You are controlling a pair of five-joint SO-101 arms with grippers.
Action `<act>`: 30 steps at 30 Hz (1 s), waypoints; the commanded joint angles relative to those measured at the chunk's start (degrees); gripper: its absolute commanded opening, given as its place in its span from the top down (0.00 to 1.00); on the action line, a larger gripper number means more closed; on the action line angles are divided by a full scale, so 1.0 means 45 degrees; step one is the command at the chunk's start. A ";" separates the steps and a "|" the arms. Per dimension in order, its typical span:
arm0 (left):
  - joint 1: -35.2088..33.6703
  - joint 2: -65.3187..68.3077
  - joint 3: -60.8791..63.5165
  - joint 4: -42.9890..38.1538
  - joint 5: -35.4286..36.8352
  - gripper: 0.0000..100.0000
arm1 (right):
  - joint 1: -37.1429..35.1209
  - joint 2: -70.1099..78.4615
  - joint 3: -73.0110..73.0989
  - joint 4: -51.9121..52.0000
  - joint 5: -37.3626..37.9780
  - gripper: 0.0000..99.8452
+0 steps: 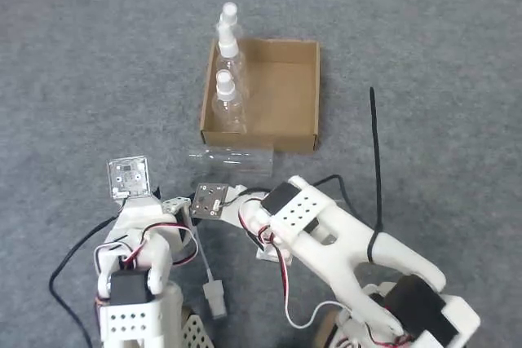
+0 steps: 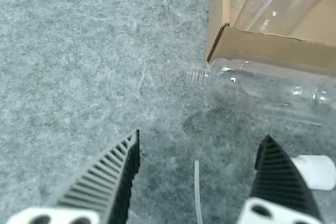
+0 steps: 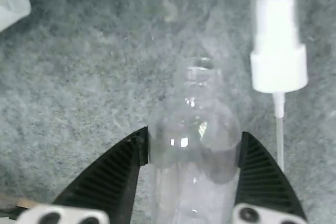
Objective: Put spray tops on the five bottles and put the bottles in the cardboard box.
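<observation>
Three clear bottles with white spray tops (image 1: 223, 79) stand along one side wall of the cardboard box (image 1: 281, 140). A clear uncapped bottle (image 1: 232, 160) lies on the carpet against the box front, seen with its threaded neck in the left wrist view (image 2: 252, 90). My left gripper (image 2: 201, 137) hangs open over bare carpet just short of that neck. My right gripper (image 3: 194, 132) is part open around another uncapped clear bottle (image 3: 195, 129), its neck pointing away from the wrist. A loose spray top (image 3: 278, 51) lies right beside that bottle, and one shows between the arms (image 1: 214, 297).
Grey carpet covers the table. A black cable (image 1: 377, 160) runs up beside the right arm. Both arm bodies and their wires crowd the near edge. In the left wrist view a thin tube (image 2: 197, 198) and a white piece (image 2: 320, 171) lie near the open fingers.
</observation>
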 commanded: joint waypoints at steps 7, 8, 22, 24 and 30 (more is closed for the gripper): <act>-0.0078 -0.0156 -0.0166 0.0059 -0.0137 0.67 | -0.0127 -0.0127 -0.0821 -0.0147 -0.0156 0.85; -0.0078 -0.0156 -0.0166 0.0059 -0.0137 0.67 | -0.0127 -0.0127 -0.0821 -0.0127 -0.0156 0.86; -0.0078 -0.0156 -0.0166 0.0059 -0.0137 0.67 | -0.0147 -0.0186 -0.0899 0.0694 -0.0176 0.87; -0.0078 -0.0156 -0.0166 0.0059 -0.0137 0.67 | -0.0127 -0.0420 -0.0938 0.0889 -0.0176 0.87; -0.0078 -0.0156 -0.0166 0.0059 -0.0137 0.67 | -0.0127 -0.1455 -0.0879 0.1436 -0.0606 0.87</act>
